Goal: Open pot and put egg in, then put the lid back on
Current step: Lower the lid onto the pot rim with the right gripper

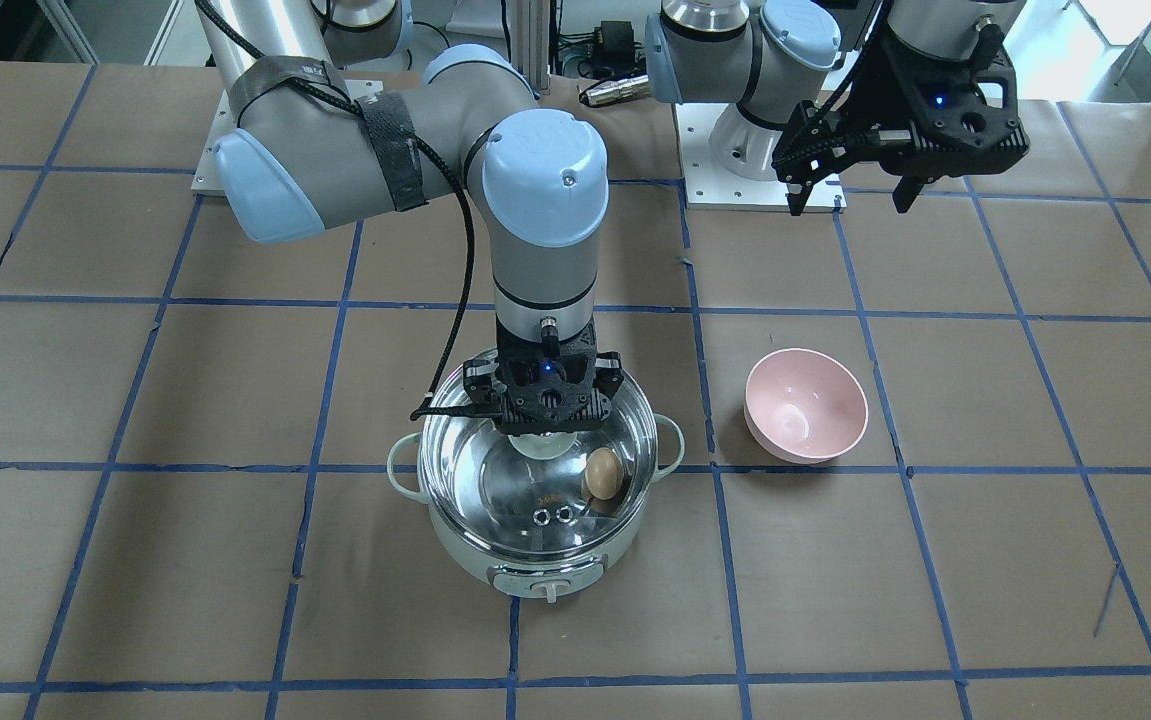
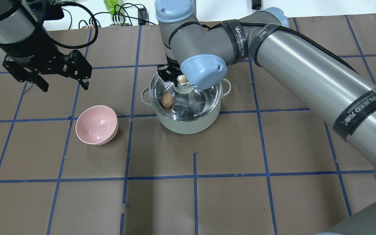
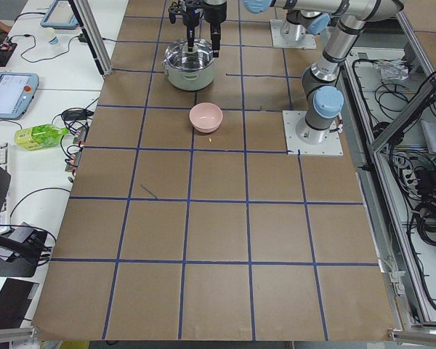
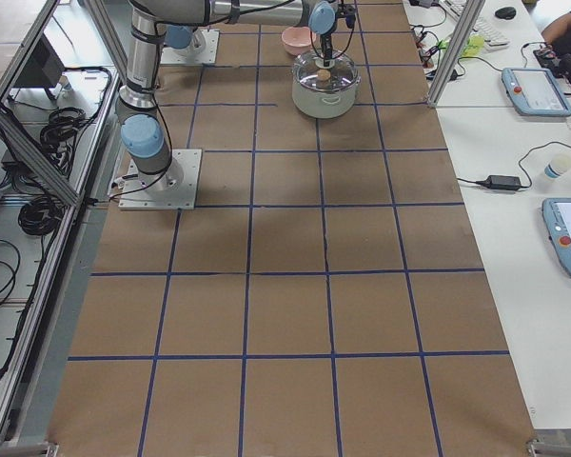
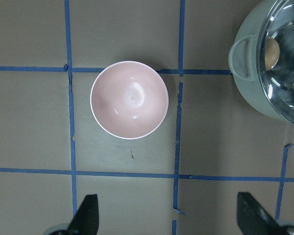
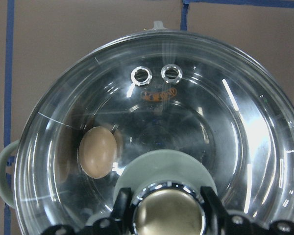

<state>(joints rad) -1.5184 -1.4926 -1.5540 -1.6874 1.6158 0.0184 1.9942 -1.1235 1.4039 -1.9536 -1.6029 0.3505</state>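
The mint-green pot (image 1: 535, 565) stands mid-table with the clear glass lid (image 1: 535, 495) resting on its rim. The tan egg (image 1: 605, 473) lies inside on the steel bottom and shows through the glass, also in the right wrist view (image 6: 97, 152). My right gripper (image 1: 543, 428) is straight above the pot, its fingers (image 6: 121, 208) closed on either side of the lid's knob (image 6: 167, 215). My left gripper (image 1: 850, 205) is open and empty, raised above the table, behind the pink bowl.
An empty pink bowl (image 1: 805, 405) sits on the brown paper to the robot's left of the pot, also under the left wrist camera (image 5: 129, 100). The right arm's wrist (image 2: 204, 70) hangs over the pot's far side.
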